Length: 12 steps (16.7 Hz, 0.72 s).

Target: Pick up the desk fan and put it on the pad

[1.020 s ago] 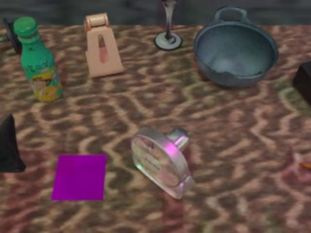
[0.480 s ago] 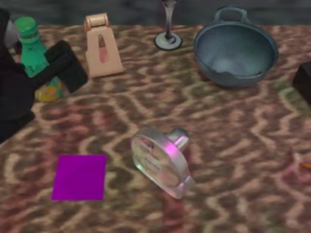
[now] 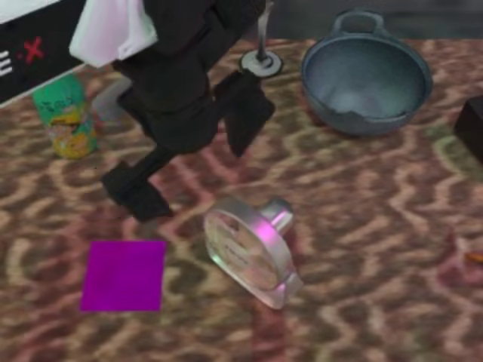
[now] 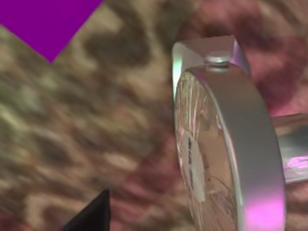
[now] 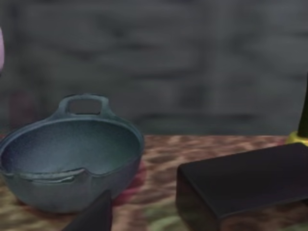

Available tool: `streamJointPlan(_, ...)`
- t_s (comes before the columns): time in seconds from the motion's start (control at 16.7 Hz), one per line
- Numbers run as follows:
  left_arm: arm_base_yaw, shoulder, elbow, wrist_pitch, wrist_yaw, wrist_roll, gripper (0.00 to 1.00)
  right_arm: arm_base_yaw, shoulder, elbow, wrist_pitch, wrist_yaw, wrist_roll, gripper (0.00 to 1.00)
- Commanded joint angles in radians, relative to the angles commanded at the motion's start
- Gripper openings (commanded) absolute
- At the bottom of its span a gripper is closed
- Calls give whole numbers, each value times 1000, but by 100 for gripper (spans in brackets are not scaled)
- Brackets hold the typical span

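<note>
Left gripper (image 3: 192, 154) positioned above the desk fan (image 3: 251, 249), fingers spread wide.

The fan was stood on edge near the table's middle, just right of the pad (image 3: 123, 275) and apart from it, ungrasped. The open jaws were held apart, presumably so the disc's rim could be straddled. The right arm was parked at the right edge; its fingers' state could not be told.
</note>
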Motion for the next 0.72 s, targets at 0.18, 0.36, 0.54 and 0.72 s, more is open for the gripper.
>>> streamJointPlan(0.18, -60, 151, 158, -104, 0, -130, 100, 0, 0, 0, 0, 0, 0, 100)
streamJointPlan(0.36, -90, 227, 236, -154, -1, -194, 100, 0, 0, 0, 0, 0, 0, 100)
streamJointPlan(0.54, -92, 233, 242, -158, -1, -199, 100, 0, 0, 0, 0, 0, 0, 100)
streamJointPlan(0.72, -88, 231, 236, -152, -1, -197, 100, 0, 0, 0, 0, 0, 0, 100)
